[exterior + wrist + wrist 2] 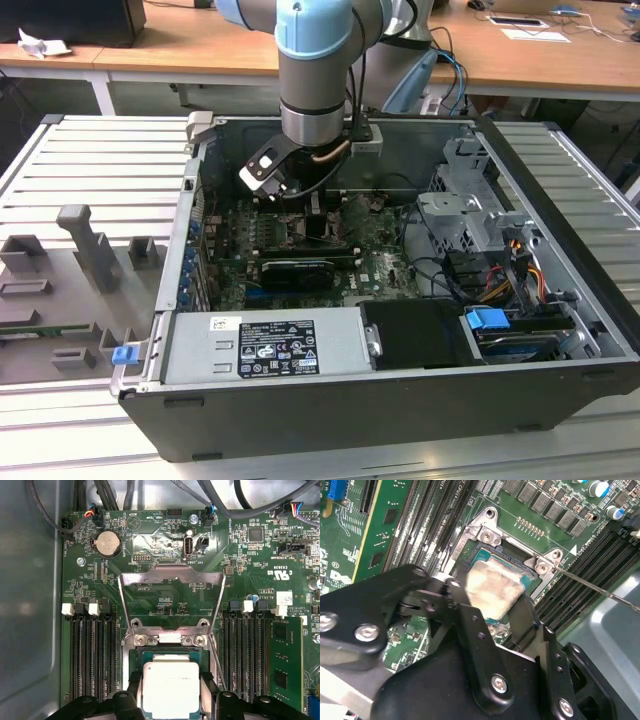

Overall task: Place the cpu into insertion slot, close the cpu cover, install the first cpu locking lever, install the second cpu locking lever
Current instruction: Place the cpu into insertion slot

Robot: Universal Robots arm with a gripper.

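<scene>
My gripper (312, 208) hangs low inside the open computer case over the green motherboard. In both wrist views its black fingers (134, 689) press against two opposite edges of the cpu (170, 687), a pale silver-beige square. The cpu (492, 586) sits within the outline of the insertion slot (520, 560); I cannot tell whether it rests in the socket or hovers just above. The cpu cover (172, 571), a silvery frame with a cut-out centre, stands swung open beyond the slot (131, 656). A thin wire lever (600, 591) runs beside the socket, unlatched.
Long black memory slots (92, 660) flank the socket on both sides, with a green memory module (282, 665) in one. A black expansion card (295, 272), the power supply (265, 345), the drive cage (470, 220) and cables (450, 275) crowd the case. The case wall (30, 605) is close.
</scene>
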